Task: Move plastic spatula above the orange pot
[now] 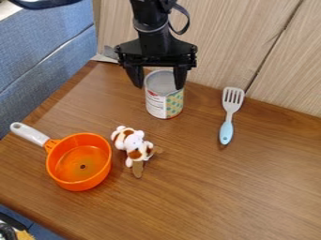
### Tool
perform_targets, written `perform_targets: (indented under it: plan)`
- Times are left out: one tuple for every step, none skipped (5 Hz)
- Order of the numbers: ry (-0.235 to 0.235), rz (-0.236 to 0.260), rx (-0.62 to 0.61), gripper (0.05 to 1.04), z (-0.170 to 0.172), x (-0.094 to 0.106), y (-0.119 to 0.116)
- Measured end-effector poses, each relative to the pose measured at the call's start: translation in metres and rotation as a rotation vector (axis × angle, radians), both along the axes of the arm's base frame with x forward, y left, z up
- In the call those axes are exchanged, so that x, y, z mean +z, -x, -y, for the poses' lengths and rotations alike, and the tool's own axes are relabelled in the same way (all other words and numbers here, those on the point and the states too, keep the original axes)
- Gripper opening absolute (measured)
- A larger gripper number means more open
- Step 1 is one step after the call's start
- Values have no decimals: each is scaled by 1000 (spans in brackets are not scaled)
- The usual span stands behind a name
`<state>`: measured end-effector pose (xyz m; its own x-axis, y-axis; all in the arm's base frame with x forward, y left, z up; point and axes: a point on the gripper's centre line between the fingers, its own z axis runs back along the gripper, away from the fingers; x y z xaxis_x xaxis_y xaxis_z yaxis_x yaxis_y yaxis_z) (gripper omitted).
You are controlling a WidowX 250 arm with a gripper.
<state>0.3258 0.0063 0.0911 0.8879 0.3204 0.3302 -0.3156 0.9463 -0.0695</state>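
Over on the left, an orange pot [78, 185] with a white handle, beside it a white-and-brown plush toy [133, 144], the black two-finger tool [159, 87] hanging wide open near a labelled metal can [164, 104], at right a white-and-blue plastic spatula [230, 110] lying on the brown wooden surface [207, 192]

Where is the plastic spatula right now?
In the camera view, the spatula lies on the right side of the tabletop, to the right of the can, its slotted head toward the wood-panel wall.
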Motion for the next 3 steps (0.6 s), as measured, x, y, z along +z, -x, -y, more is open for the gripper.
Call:
perform_targets:
  plan:
    - [1,-32,4,1001,0,-10,2]
    - [6,-15,-65,1001,34,-8,-6]
    - [-11,8,-135,1001,71,-5,-15]
